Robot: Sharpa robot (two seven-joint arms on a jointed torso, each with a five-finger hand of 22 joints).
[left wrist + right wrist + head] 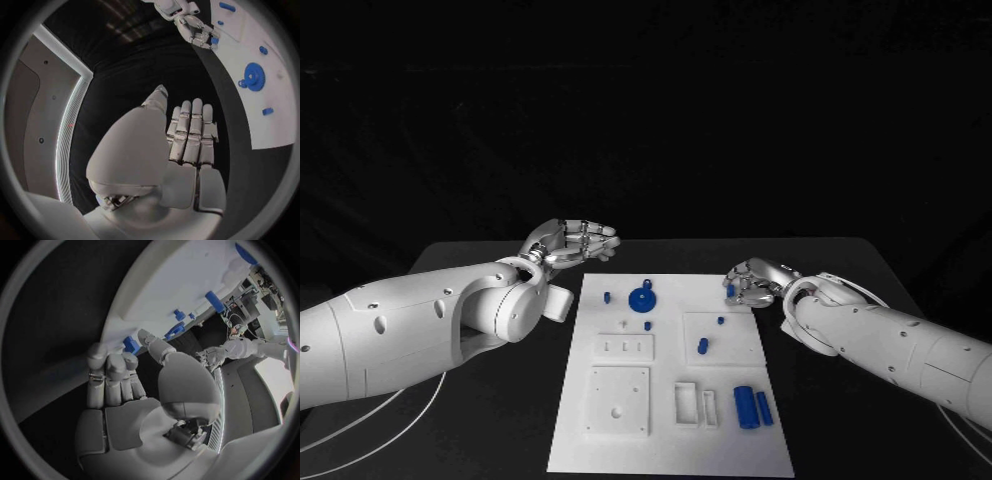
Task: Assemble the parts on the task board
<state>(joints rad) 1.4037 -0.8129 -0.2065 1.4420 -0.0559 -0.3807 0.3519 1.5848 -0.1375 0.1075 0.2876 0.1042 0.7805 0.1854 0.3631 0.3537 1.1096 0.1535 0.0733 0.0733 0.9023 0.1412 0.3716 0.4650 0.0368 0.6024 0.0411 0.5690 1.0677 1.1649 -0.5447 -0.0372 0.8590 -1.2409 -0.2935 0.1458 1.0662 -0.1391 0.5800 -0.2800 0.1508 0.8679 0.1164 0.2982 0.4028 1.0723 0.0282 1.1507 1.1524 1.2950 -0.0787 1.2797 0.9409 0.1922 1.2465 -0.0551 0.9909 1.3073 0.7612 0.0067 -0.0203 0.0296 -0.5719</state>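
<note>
- At the bottom of the head view, near the lower right of the white task board [668, 440], two blue cylinders [753, 407] lie side by side, next to two narrow upright white frames [695, 403]
- Left of these, a square white block [617, 400] sits on the board, with a smaller white plate [627, 346] just above it
- In the middle right of the board a raised white square [711, 335] carries a small blue peg [702, 347] and a tinier blue piece near its upper edge
- Higher up, a blue gear [642, 298] lies flat on the board, with a small blue pin [607, 297] to its left
- The right hand [753, 284] rests at the board's upper right edge, fingers curled together, part open around a small blue part [731, 290] at their tips; the right wrist view shows that part [131, 345] against the fingertips
- The left hand [570, 241] hovers over the black table [473, 260] above and left of the board's upper left corner, fingers curled in and close together, holding nothing; in the left wrist view the fingers [190, 131] lie straight side by side
</note>
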